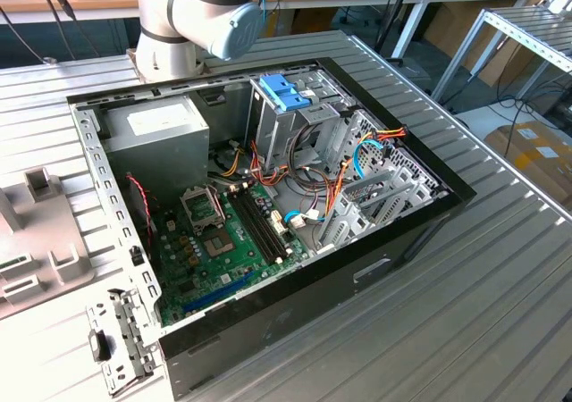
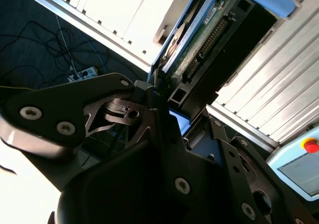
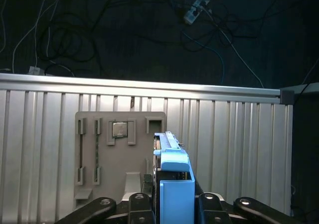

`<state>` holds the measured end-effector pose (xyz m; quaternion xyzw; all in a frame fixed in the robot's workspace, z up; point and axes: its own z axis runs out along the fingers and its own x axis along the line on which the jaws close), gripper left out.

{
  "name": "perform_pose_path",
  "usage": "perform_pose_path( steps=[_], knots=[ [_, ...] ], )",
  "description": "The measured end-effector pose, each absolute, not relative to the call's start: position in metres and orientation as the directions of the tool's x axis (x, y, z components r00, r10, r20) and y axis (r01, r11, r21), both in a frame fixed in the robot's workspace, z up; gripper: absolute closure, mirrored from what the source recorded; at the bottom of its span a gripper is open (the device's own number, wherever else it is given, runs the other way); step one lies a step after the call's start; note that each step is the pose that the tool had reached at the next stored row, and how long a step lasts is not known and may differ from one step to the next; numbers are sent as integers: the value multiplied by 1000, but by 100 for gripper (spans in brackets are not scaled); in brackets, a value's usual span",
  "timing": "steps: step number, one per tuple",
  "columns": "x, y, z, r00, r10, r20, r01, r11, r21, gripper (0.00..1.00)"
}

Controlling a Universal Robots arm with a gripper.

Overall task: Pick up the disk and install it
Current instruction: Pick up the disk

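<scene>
In the exterior view, from its left, a grey tray lay on the ribbed metal table. Next came the robot arm, then the open computer case with its green circuit board. Toward that view's right stood the tall grey drive cage, topped by a light blue bracket. The first wrist view looked down along the claw. The disk stood on edge between the two black fingers, and the claw was closed on its near end. The blue rail faced the camera, and the grey tray and table lay beyond it, well apart. The disk's long axis ran straight out from the claw, in line with its reach, so I judged that any approach to the cage would have to go far end first. The second wrist view gave the other face. There the claw clamped the disk from the side. That face showed a green board, a connector row and a blue end tab, and a red button sat off by the table edge. The grip was plain in both wrist views and the cage in the exterior view, so which way the cage lay from the held disk could not be told.
</scene>
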<state>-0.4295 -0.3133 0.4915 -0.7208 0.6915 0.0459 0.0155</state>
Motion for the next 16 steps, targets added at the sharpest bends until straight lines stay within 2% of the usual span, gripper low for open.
perform_pose_path(
  steps=[16],
  knots=[
    [-426, -314, 491, 40, -995, -88, -998, -43, 41, 63]
  ],
)
